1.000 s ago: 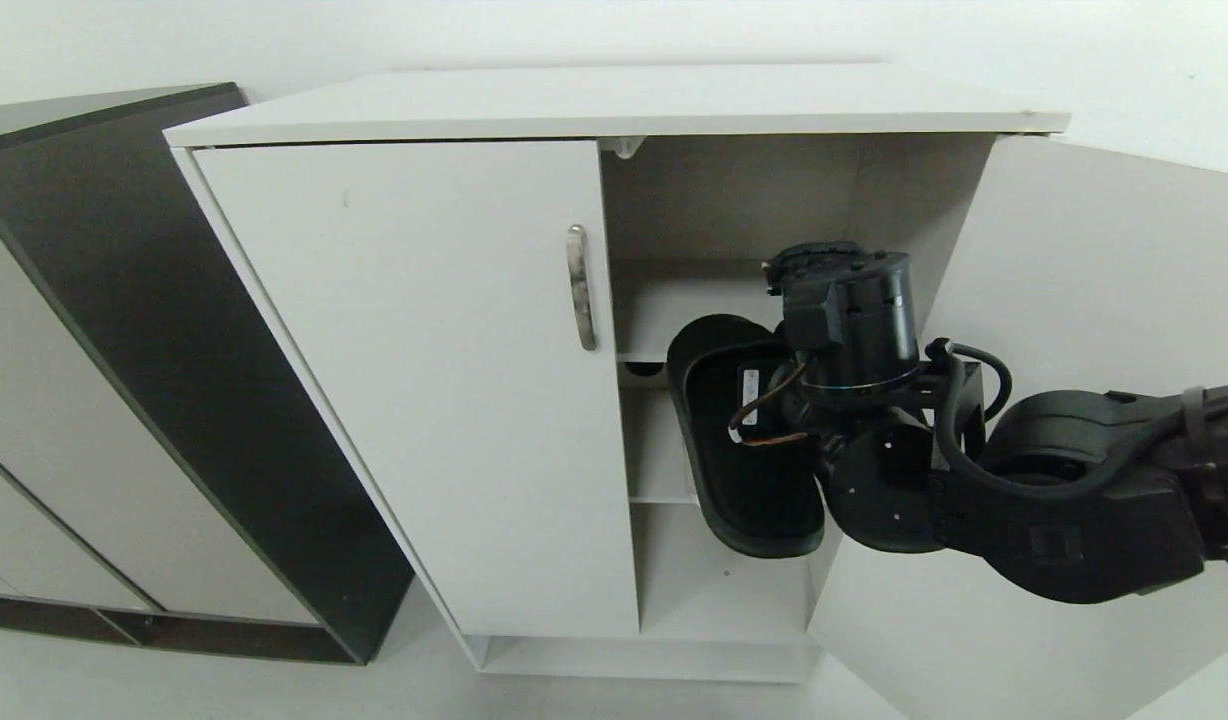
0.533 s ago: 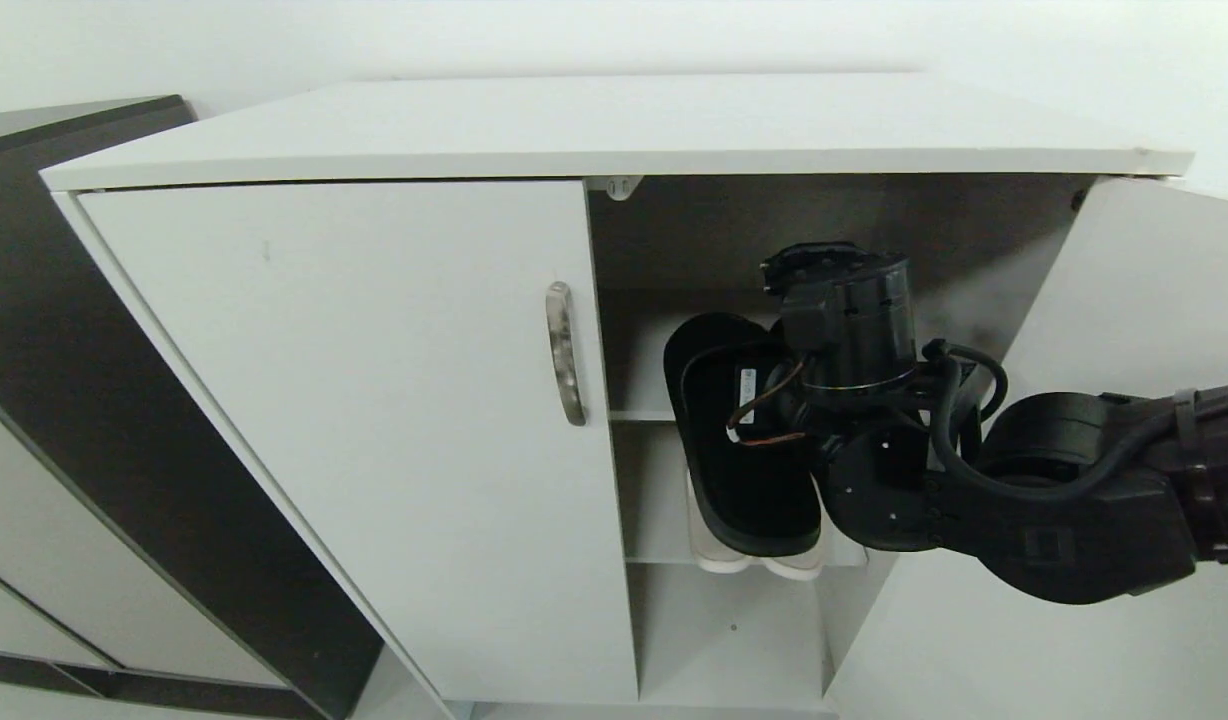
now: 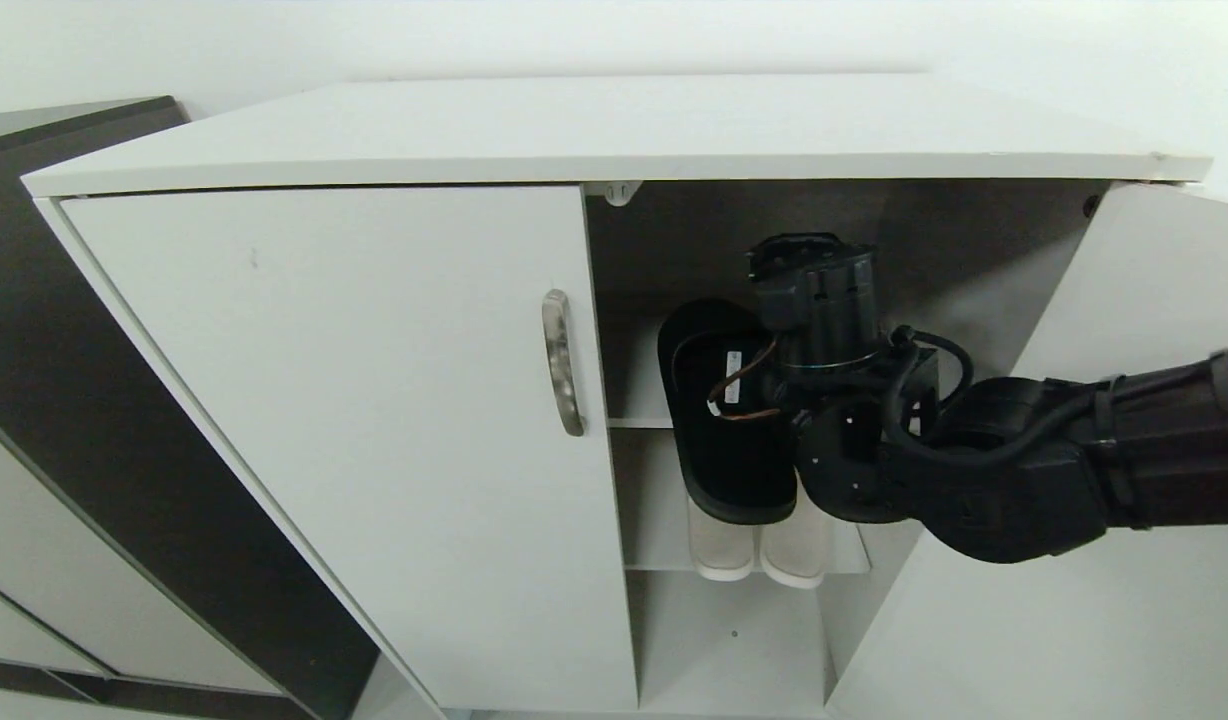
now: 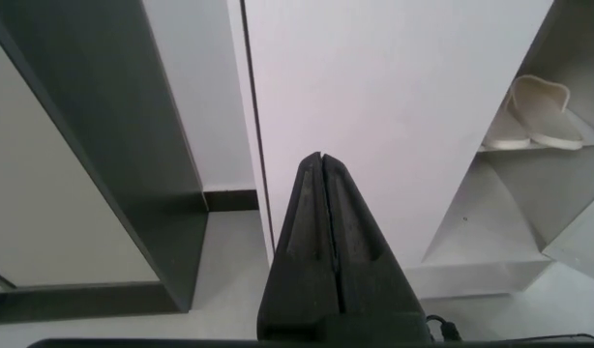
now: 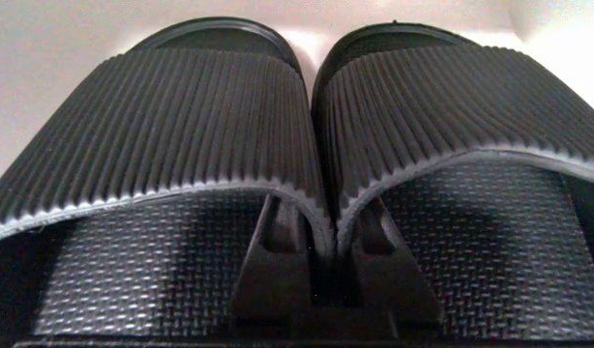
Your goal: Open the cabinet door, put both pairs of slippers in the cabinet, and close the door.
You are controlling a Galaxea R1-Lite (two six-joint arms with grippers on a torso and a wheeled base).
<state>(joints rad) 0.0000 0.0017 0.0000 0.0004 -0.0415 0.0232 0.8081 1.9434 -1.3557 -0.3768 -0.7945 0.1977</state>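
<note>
"While the right door (image 3: pixel 1154 290) is standing open, where are the black slippers (image 3: pixel 729 440) being held?"

"They are held roughly level, toes pointing into the open half of the cabinet (image 3: pixel 614 130), crossing the front edge of the upper shelf (image 3: pixel 639 422). The right gripper (image 5: pixel 331 253) is holding them, and its fingers (image 5: pixel 276 266) are pinching the two inner strap edges together."

"And the white slippers (image 3: pixel 759 550)?"

"They are lying side by side at the front edge of the lower shelf (image 3: pixel 656 562), just under the black pair. Whether the two pairs are touching, I cannot tell."

"What is the left gripper (image 4: pixel 322 164) doing?"

"It is hovering low before the closed left door (image 3: pixel 354 400), with its fingers pressed together on nothing. That door's handle (image 3: pixel 562 362) is sitting by its inner edge."
</note>
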